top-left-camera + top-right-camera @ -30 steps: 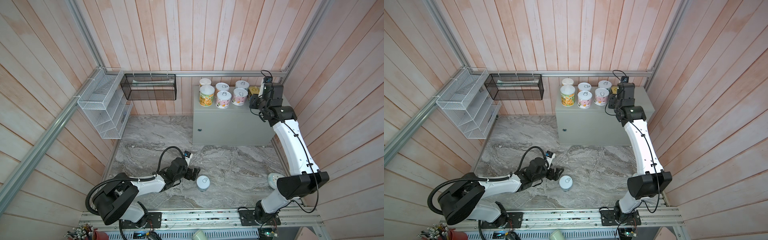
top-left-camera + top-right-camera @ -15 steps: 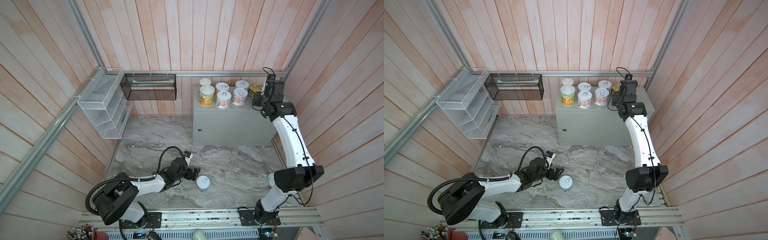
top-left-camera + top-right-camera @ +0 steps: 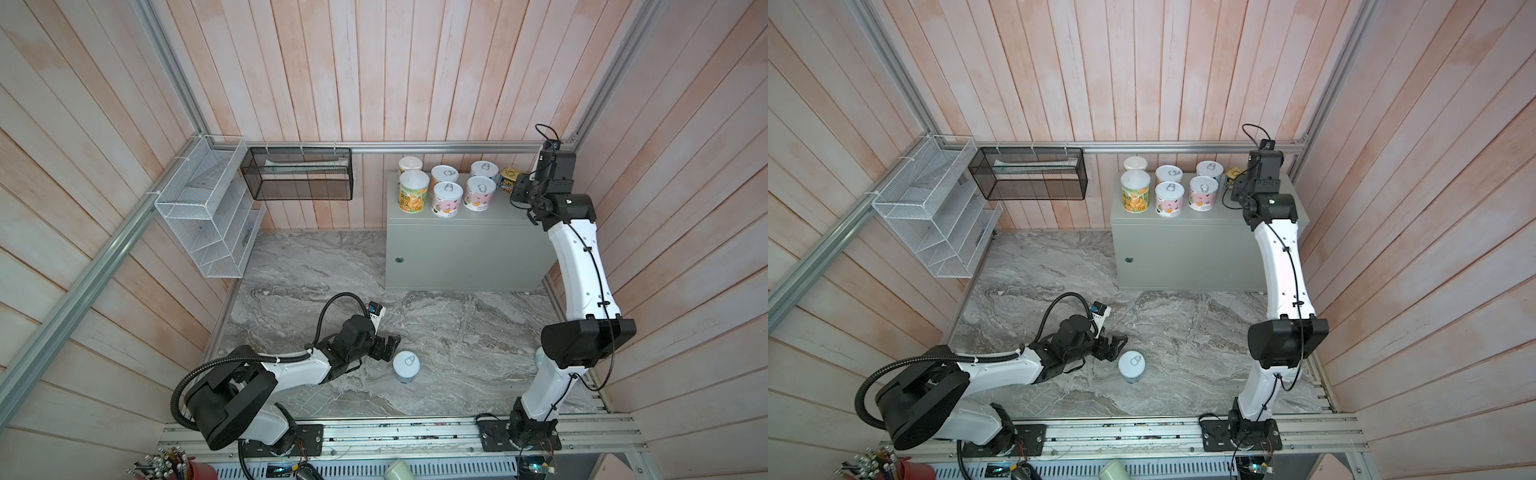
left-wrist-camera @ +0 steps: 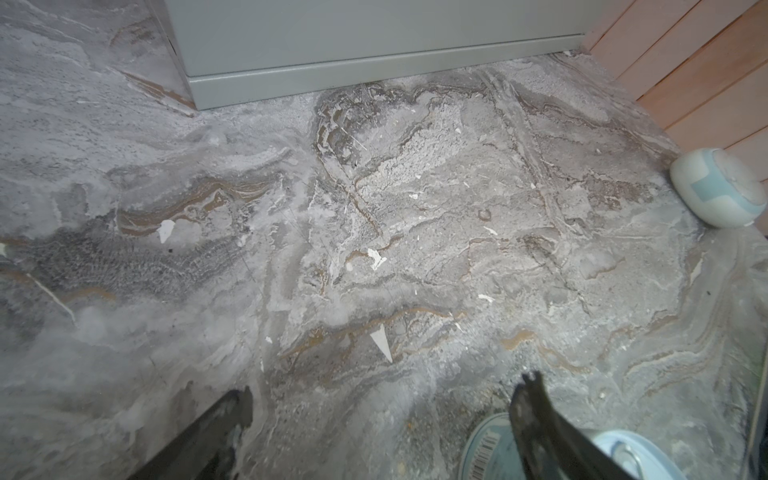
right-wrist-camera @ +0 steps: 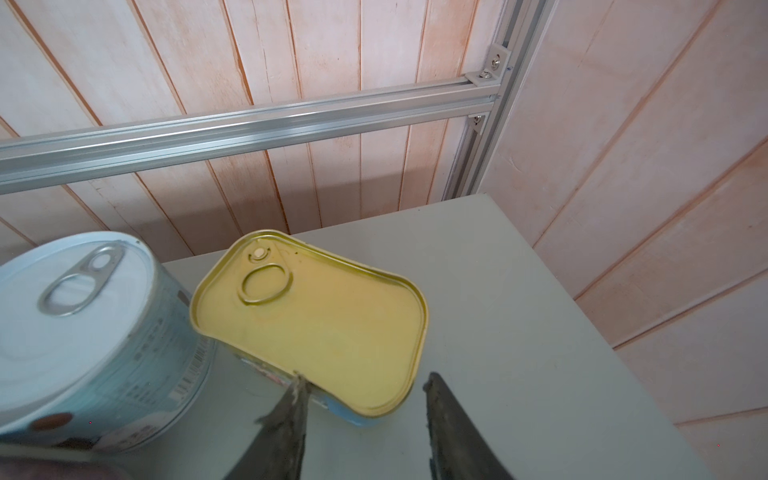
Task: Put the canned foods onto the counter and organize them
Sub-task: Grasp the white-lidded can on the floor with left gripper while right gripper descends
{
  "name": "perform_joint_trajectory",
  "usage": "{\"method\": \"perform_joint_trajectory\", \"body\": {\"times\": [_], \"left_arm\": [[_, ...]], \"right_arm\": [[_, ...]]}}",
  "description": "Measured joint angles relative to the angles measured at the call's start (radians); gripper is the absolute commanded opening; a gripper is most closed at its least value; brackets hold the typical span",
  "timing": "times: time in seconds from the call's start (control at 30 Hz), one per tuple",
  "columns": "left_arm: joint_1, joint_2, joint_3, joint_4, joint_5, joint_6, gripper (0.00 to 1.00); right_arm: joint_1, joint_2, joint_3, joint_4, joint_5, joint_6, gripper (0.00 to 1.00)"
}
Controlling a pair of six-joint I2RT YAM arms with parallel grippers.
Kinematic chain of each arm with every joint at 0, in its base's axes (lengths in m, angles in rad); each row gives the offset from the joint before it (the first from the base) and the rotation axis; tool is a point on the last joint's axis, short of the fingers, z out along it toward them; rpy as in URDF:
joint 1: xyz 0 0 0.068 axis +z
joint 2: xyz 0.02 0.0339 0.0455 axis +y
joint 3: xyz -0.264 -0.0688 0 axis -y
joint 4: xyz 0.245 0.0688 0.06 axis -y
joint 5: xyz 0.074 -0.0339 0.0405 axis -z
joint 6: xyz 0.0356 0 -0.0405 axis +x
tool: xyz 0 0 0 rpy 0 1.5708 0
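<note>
Counting seven of the eight canned foods already up on the surface of the light-grey box, upper right of centre in both top views. Six round ones standing upright, lids up, in two rows: two white-lidded yellow-green cans at the left end, one behind the other, then four pull-tab cans in a two-by-two block to their right.

Then the gold tin at the right end, lying flat with lid up and label side facing the camera. Long axis running roughly across the frame, skewed a bit against the surface's back edge, pull-ring end aimed at the neighbouring back-row can. Sits snug beside that can; can't tell if touching.

Right arm stretching up the right side of the frame to that tin. Right jaws half open at the gold tin at its near corner, one tip on the rim, the other just off the edge.

Leaves one pale blue can down on the marble floor, lower middle of the frame, upright, ring up. Left arm lying low from the lower left. Left jaws spread wide, holding nothing, just up-left of that can. In the left wrist view, one jaw crossing in front of the can, not the can sitting between the two.
</note>
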Motion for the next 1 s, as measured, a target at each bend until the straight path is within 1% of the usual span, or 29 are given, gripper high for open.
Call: {"method": "perform_joint_trajectory", "body": {"times": [0.1,0.17,0.23,0.3,0.4,0.47,0.63,0.73,0.87,1.0], "left_arm": [[0.0,0.0,0.0,-0.003,0.0,0.0,1.0],[0.0,0.0,0.0,-0.006,0.0,0.0,1.0],[0.0,0.0,0.001,-0.009,0.0,0.0,1.0],[0.0,0.0,0.001,-0.01,0.0,0.0,1.0],[0.0,0.0,0.003,-0.019,-0.003,0.008,1.0],[0.0,-0.002,0.01,-0.036,-0.01,0.015,1.0],[0.0,-0.032,0.056,-0.108,-0.03,0.026,1.0],[0.0,-0.061,0.108,-0.177,-0.029,0.024,1.0],[0.0,-0.133,0.155,-0.269,-0.01,0.001,1.0],[-0.006,-0.194,0.173,-0.352,0.027,-0.042,1.0]], "right_arm": [[0.0,-0.007,-0.011,0.003,-0.013,0.0,0.48],[0.0,-0.05,-0.079,0.022,-0.024,0.0,0.5],[0.0,-0.125,-0.19,0.057,-0.031,-0.002,0.54],[0.001,-0.232,-0.319,0.097,-0.034,-0.002,0.57],[0.001,-0.375,-0.446,0.144,-0.036,0.0,0.62],[0.001,-0.456,-0.495,0.171,-0.04,0.002,0.67],[0.001,-0.605,-0.593,0.196,-0.077,0.015,0.75],[0.001,-0.672,-0.679,0.191,-0.111,0.021,0.77],[0.012,-0.747,-0.811,0.166,-0.157,0.032,0.79],[0.063,-0.806,-0.922,0.126,-0.197,0.048,0.81]]}}
